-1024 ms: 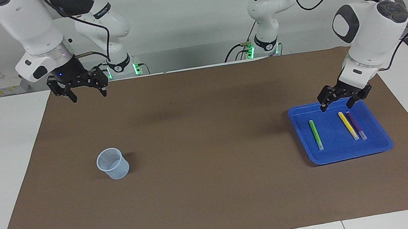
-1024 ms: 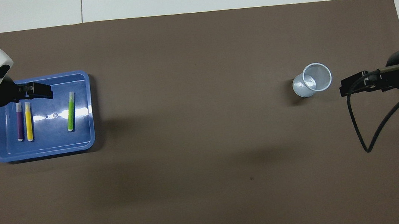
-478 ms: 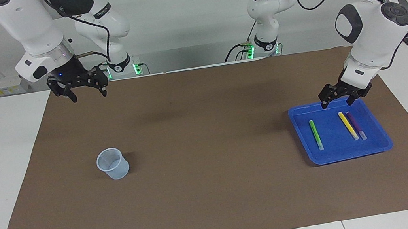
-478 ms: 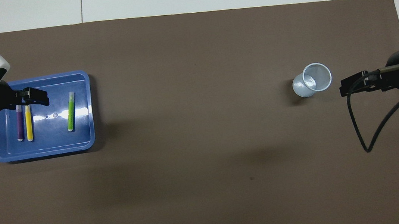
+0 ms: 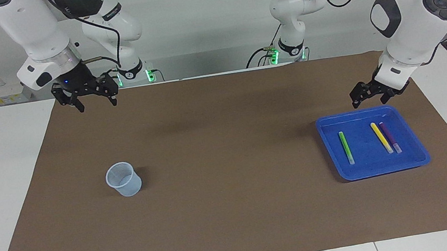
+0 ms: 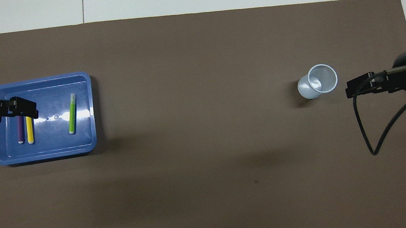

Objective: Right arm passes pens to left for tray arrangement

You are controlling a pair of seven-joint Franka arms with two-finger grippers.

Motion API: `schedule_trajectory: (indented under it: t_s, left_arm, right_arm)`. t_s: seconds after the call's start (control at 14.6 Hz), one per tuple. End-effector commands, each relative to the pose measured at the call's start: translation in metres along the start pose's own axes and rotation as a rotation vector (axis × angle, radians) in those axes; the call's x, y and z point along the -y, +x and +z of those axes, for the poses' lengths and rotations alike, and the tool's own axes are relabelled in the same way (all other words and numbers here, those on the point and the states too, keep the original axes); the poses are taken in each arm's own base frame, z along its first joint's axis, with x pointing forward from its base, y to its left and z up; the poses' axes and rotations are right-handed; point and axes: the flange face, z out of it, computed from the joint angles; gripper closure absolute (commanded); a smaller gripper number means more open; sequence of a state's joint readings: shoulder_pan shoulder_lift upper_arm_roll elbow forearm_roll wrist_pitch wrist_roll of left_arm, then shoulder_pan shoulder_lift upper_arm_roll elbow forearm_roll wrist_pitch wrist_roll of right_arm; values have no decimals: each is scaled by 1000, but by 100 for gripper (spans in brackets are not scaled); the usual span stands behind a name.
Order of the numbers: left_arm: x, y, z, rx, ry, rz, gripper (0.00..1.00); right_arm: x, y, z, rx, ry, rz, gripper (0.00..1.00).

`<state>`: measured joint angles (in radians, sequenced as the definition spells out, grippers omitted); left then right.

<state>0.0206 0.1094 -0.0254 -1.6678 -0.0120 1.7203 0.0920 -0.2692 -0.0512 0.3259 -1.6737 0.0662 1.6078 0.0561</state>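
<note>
With all three pens (image 5: 380, 138) laid in the tray (image 5: 412, 162), we hold both jaws wide and empty, clear above the surface.

Three pens (image 5: 380, 137) lying flat in tray (image 5: 412, 160).

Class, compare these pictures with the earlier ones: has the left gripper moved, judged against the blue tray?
Yes. The left gripper, open and empty, has risen and drawn back toward the robots. It was over the blue tray and its nearer rim; now it still hangs over the tray.
</note>
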Motion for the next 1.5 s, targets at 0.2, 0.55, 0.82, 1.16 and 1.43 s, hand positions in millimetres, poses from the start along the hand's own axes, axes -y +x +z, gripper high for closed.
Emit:
schedule_trajectory:
  t_s: [0.2,0.55,0.82,1.16,1.43]
  left_arm:
    - [1,-29,-31,24,30,50,0]
    - [17,-40,-38,17,45,59,0]
    - [15,-60,-59,28,43,57,0]
    - [18,-69,-53,30,42,75,0]
    - [15,-64,-53,-2,48,129,0]
  right_arm:
    - [-1,-5,-2,-4,-12,16,0]
    - [-1,-5,-2,-4,-12,16,0]
    - [0,-5,-2,-4,-12,14,0]
    - [-1,-5,-2,-4,-12,16,0]
    - [-1,-5,-2,-4,-13,16,0]
